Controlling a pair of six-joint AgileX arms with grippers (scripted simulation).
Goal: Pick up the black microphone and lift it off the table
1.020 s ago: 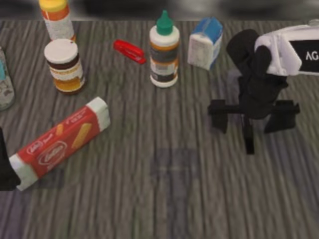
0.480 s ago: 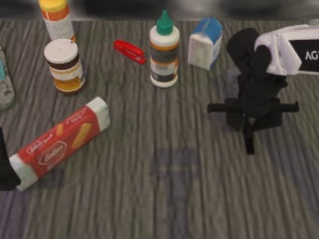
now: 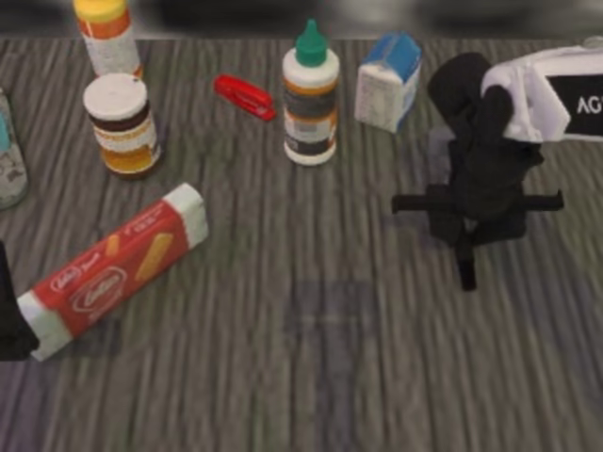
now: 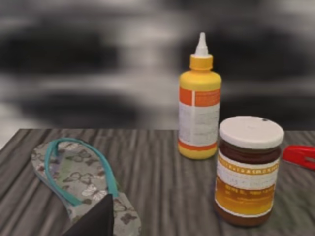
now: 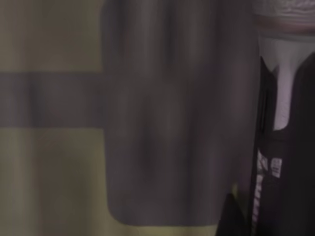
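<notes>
The black microphone (image 3: 465, 268) lies on the table (image 3: 311, 377) at the right, its slim handle poking out toward the front from under my right gripper (image 3: 474, 224). That gripper stands straight over it, shut on the microphone, with its two fingers drawn in against the handle. In the right wrist view the microphone (image 5: 278, 162) runs along one edge, black handle with a pale grey head (image 5: 283, 83). My left gripper (image 3: 8, 325) is parked at the table's left edge.
Behind the right gripper stand a blue-white carton (image 3: 387, 80) and a green-capped bottle (image 3: 310, 94). A red stapler (image 3: 243, 96), white-lidded jar (image 3: 122, 124), yellow-capped bottle (image 3: 106, 36), red biscuit pack (image 3: 118, 268) and a flip-flop (image 4: 78, 177) fill the left half.
My right gripper's fingers, wide apart a second ago, have closed in on the microphone's handle. Since half a second ago almost nothing has moved. The left arm is still.
</notes>
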